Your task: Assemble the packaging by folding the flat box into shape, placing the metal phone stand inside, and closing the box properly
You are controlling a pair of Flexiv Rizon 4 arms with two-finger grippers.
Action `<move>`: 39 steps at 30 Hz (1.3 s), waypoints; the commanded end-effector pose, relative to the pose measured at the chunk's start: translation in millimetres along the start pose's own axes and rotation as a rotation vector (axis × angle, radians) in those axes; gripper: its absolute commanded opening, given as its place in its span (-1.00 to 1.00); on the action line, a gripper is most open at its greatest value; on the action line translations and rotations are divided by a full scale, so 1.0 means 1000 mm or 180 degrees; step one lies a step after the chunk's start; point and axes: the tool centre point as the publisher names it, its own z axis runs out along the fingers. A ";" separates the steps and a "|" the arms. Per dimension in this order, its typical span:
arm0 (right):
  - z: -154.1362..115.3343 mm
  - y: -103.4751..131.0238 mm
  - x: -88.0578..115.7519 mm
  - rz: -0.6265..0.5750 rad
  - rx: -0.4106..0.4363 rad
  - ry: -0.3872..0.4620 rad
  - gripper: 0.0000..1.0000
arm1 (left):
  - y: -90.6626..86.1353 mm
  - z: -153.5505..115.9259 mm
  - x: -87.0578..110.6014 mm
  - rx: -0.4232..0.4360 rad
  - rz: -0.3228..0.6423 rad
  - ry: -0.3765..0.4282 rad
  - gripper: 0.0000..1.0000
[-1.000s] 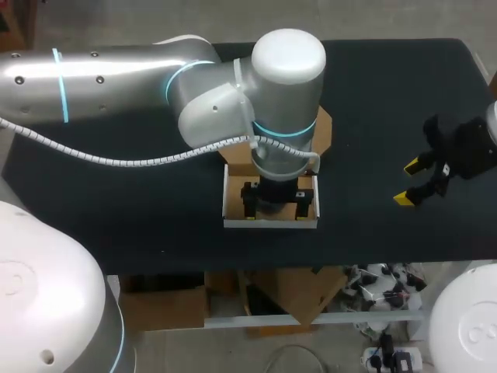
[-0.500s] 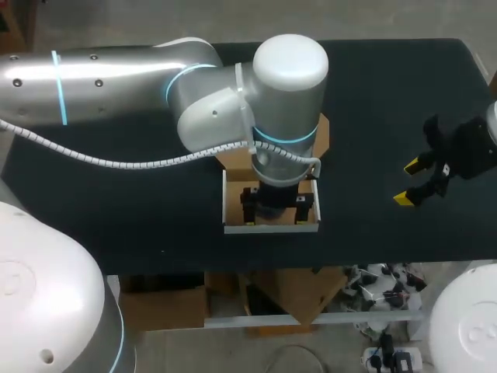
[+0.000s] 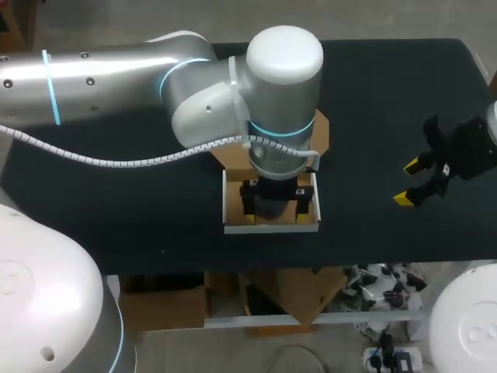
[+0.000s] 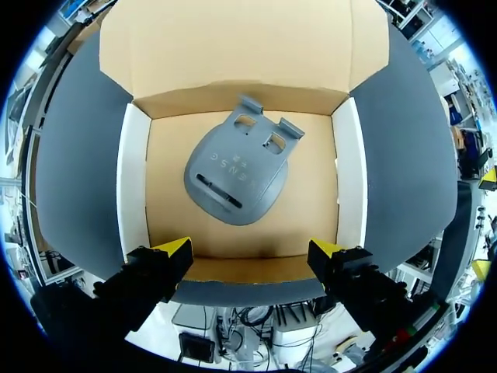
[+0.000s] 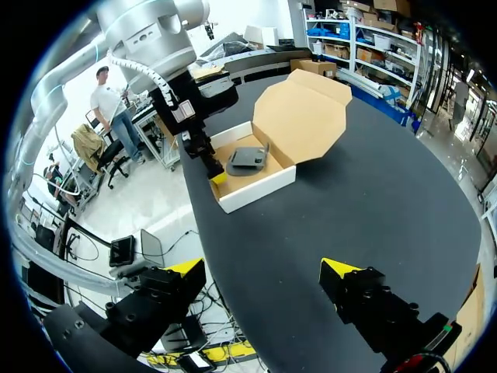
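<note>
The box [image 3: 270, 226] stands folded in the middle of the table, with white walls, a brown inside and its brown lid [image 3: 321, 127] laid open at the far side. The grey metal phone stand [image 4: 236, 174] lies flat on the box floor [image 4: 303, 210]. My left gripper [image 3: 278, 202] hangs open just above the box, empty, its yellow tips over the near wall [image 4: 250, 250]. The right wrist view shows the box [image 5: 260, 185], the stand [image 5: 250, 159] and the open lid [image 5: 301, 116]. My right gripper [image 3: 410, 183] stands open and empty over bare table at the right [image 5: 264, 272].
The black table top [image 3: 140, 202] runs bare to both sides of the box. The left arm's big wrist joint [image 3: 283, 85] hides the far part of the box and part of the lid in the head view.
The left arm's wrist has shifted slightly over the box; its gripper stays open above it. The right arm has not moved.
</note>
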 end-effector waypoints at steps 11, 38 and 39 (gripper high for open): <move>-0.001 0.000 0.001 0.0001 -0.0003 0.0001 1.00 | -0.006 -0.070 -0.048 0.0194 0.0214 0.0266 1.00; -0.001 0.000 0.001 0.0001 -0.0003 0.0001 1.00 | -0.048 -0.126 -0.142 0.0541 0.1202 0.1071 1.00; -0.001 0.000 0.001 0.0001 -0.0003 0.0001 1.00 | -0.049 -0.127 -0.145 0.0556 0.1259 0.1118 1.00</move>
